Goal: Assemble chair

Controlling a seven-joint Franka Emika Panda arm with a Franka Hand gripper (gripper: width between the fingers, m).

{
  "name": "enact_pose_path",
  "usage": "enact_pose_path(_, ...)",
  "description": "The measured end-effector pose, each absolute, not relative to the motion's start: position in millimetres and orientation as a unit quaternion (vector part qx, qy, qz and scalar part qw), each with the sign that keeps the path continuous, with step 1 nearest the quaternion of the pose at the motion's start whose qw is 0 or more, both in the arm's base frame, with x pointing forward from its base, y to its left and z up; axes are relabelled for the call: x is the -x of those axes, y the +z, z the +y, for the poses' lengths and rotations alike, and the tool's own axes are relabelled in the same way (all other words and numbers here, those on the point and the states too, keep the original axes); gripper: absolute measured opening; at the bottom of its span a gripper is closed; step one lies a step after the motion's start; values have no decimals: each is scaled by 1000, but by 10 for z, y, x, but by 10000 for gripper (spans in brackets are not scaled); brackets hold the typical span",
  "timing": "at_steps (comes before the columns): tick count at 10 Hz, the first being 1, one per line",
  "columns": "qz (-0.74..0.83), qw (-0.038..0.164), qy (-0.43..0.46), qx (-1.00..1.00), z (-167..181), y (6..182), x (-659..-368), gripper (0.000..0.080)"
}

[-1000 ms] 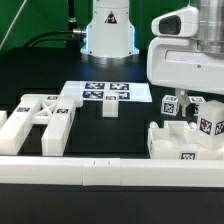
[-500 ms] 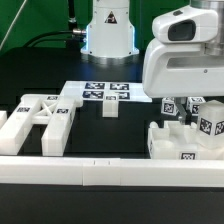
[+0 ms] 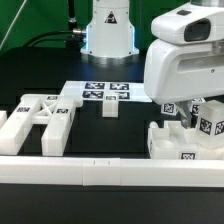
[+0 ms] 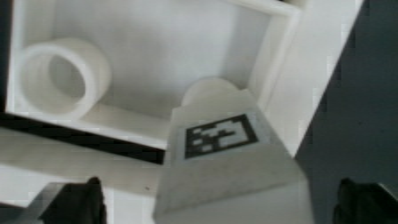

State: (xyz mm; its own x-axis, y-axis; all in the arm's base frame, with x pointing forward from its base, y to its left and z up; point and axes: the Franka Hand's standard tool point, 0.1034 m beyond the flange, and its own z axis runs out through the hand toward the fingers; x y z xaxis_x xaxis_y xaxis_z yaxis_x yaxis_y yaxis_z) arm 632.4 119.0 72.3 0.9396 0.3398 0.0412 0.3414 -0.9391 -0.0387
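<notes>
Chair parts: the X-braced side frame [image 3: 40,115] lies at the exterior view's left; the seat block [image 3: 165,140] lies at its right, under the arm. Risk: an off-centre descent could drive a finger onto the tagged piece [image 4: 222,150] and topple it. The gripper [image 4: 222,203] is spread wide and empty, straddling that piece with no contact visible.
</notes>
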Motion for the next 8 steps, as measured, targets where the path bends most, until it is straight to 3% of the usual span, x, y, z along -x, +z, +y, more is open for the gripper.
enact_pose_path(2,-173,23,-19,985,1207,743,-6329,410)
enact_pose_path(3,-173,23,-19,984,1199,740,-6329,410)
enact_pose_path(4,-171,23,-19,985,1198,738,-6329,285)
enact_pose_path(8,-89,26,-17,996,1201,734,-6327,285)
